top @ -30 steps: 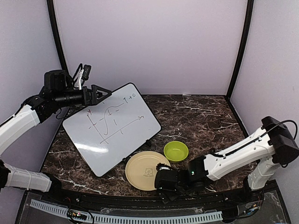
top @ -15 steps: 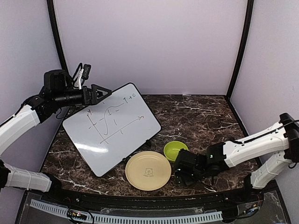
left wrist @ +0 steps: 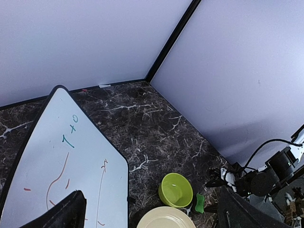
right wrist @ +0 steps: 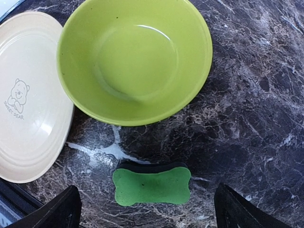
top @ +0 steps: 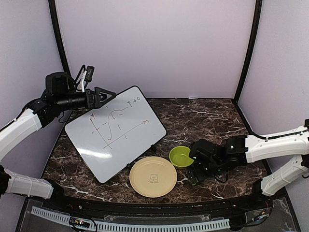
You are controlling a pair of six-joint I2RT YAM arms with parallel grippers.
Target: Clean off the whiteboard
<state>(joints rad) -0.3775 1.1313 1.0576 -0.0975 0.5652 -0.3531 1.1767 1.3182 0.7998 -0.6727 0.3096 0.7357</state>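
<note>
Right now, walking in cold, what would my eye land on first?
The big whiteboard at the left of the dark marble table, with a marker graph drawn on it. Then the bright green bowl beside a beige plate near the front edge. Next to the bowl, a small green bone-shaped eraser lies just ahead of the open right claw.

Whiteboard [top: 116,133]: big white rect. w/ thin black rim, rounded corners. Lies skewed on left side of table [top: 207,118], one corner twd back wall. Not erased: graph axes, S-curve, short dashes, "T" note nr far corner.
</note>
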